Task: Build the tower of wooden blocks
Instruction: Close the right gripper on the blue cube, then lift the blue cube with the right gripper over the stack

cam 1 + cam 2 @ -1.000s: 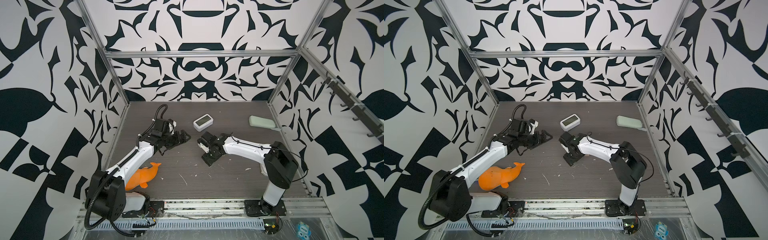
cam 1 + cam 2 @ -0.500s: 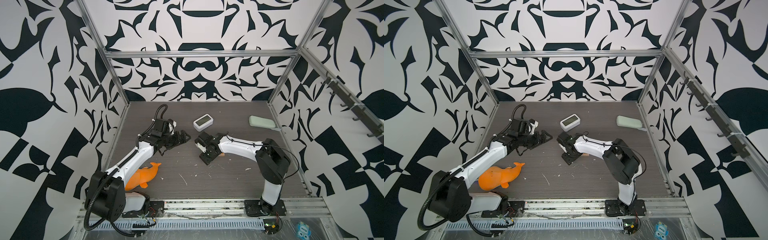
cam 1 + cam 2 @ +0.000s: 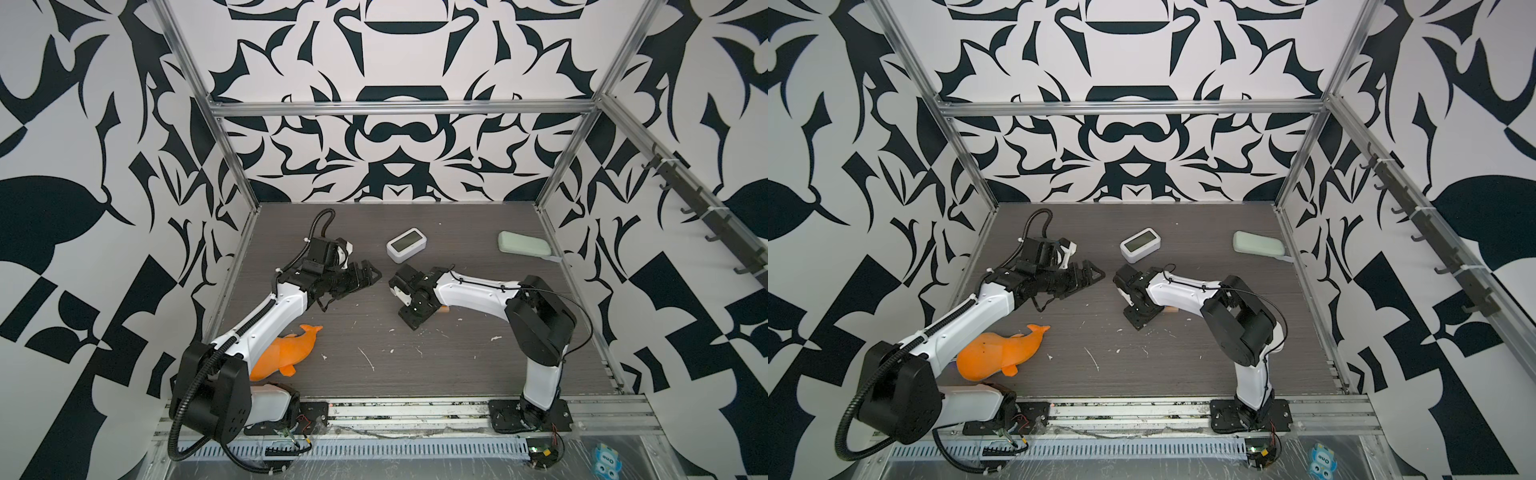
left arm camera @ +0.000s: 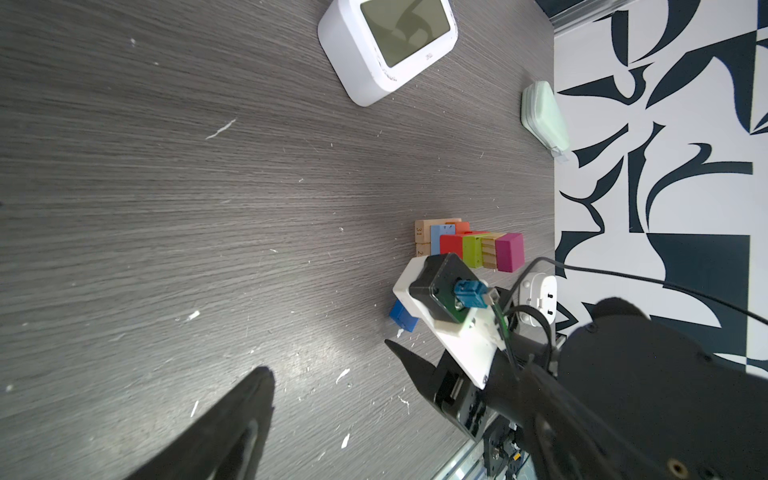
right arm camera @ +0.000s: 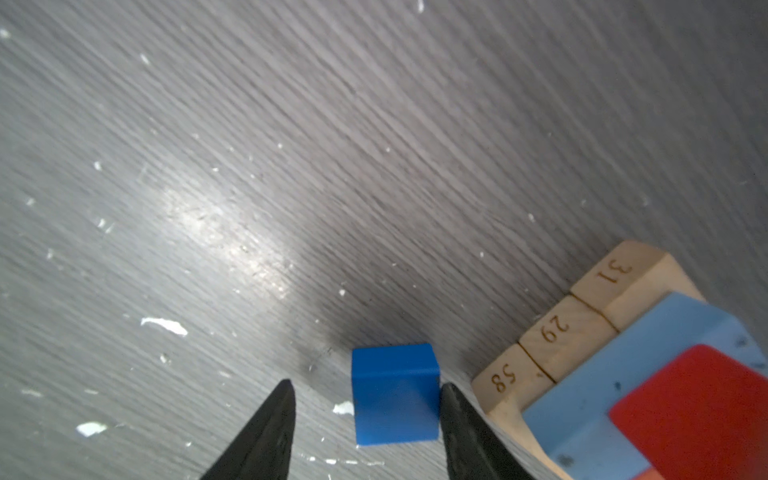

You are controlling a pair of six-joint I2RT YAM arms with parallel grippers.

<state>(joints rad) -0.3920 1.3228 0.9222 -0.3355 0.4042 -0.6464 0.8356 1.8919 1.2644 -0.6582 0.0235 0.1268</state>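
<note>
The tower (image 4: 469,245) lies beside my right arm as a stepped stack: numbered tan bars (image 5: 569,328) at the base, light blue (image 5: 665,332) and red (image 5: 698,395) above, then lime green and magenta. In both top views only a tan sliver (image 3: 444,309) of it shows under the arm. A dark blue cube (image 5: 395,395) sits on the table next to the tan bars. My right gripper (image 5: 366,385) straddles it, open: one finger touches the cube's side, the other stands a gap away. My left gripper (image 3: 368,272) hovers open and empty, left of the tower.
A white digital clock (image 3: 406,245) stands behind the grippers. A pale green case (image 3: 523,243) lies at the back right by the wall. The orange dolphin toy (image 3: 286,353) rests at the front left beside my left arm. White flecks dot the dark table (image 3: 457,374).
My right gripper's jaws have narrowed around the dark blue cube, and the right arm's elbow has swung towards the middle. The left arm has stayed put.
</note>
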